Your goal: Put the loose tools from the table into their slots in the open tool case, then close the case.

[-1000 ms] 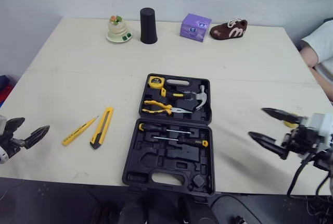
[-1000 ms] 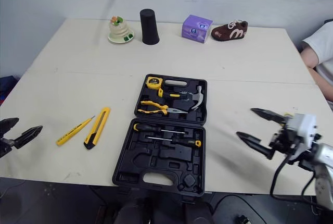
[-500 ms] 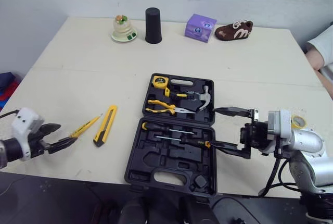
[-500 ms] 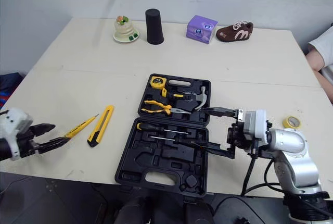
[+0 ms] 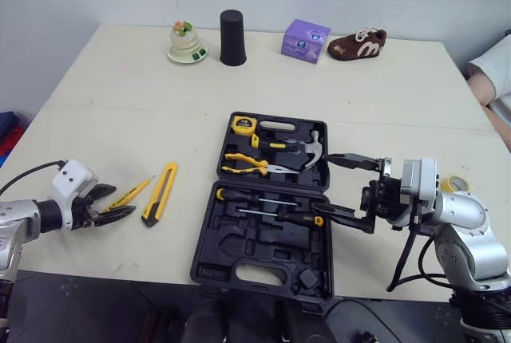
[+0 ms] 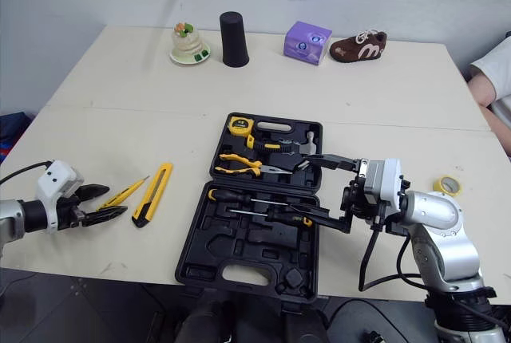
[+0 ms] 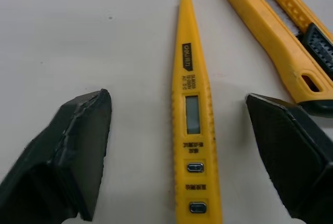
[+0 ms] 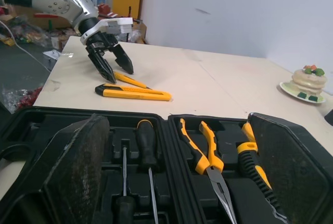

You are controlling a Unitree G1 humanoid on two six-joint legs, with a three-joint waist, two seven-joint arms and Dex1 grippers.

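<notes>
- Left hand (image 5: 120,202) is open; its two black wedge-shaped fingers (image 7: 86,130) stand on both sides of the tester pen (image 7: 191,114), apart from it.
- Tester pen is slim yellow plastic with a small window, two buttons and a metal tip. It lies flat on the pale, smooth worktop (image 5: 120,96), just beside the yellow-and-black utility knife (image 5: 159,194).
- Right hand (image 5: 322,183) is open too, reaching over the right edge of the tool case (image 5: 263,251).
- Tool case is black moulded plastic and lies open; pliers (image 5: 249,165), a hammer (image 5: 307,150) and screwdrivers (image 5: 263,203) sit in its slots.
</notes>
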